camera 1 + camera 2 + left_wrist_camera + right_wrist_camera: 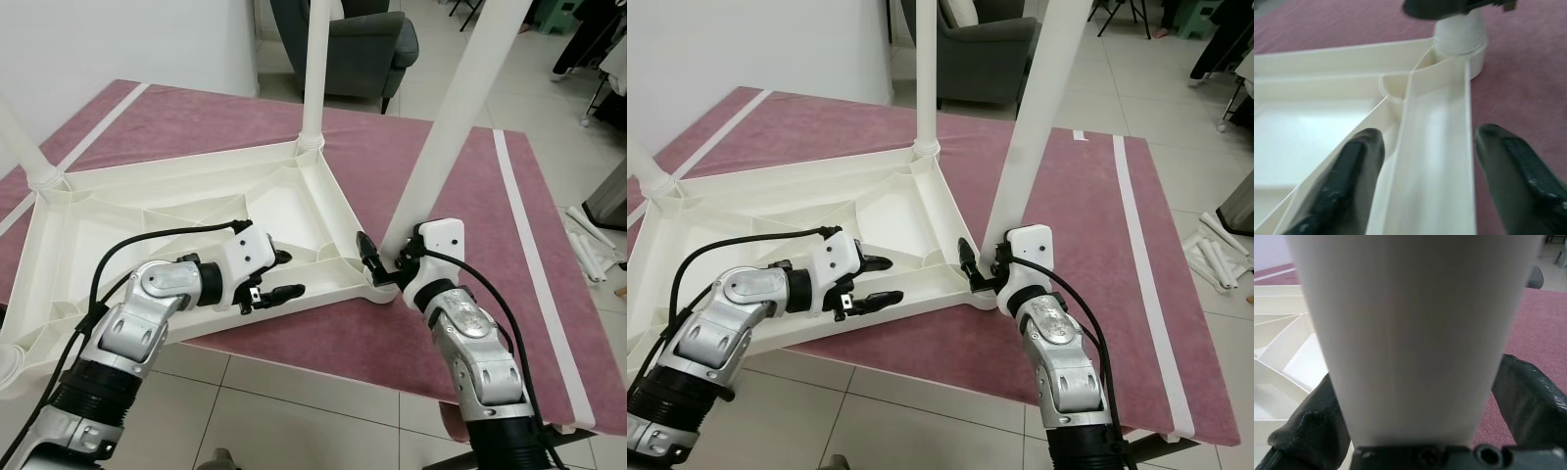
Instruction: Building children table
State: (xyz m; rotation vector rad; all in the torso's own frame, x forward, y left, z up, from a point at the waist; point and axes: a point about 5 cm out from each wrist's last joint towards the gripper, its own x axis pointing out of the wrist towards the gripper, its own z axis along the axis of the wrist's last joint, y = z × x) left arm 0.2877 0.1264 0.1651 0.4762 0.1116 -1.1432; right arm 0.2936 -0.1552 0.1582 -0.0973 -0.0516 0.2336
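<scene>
Table top [176, 211] straddled by left gripper's [277, 276] parted jaws; right gripper [380, 259] clamps leg [446, 137], top cropped.

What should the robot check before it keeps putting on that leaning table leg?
1. Right gripper around the leaning leg near its base: ok, fingers on both sides.
2. Leg standing straight in the corner socket: not ok, it tilts.
3. Left gripper steadying the tabletop: fingers open astride the edge rib; whether they touch, cannot tell.
4. Tabletop lying upside down on the red mat: ok.
5. Far leg upright in its socket: ok.
6. Leg fully seated: cannot tell.
</scene>
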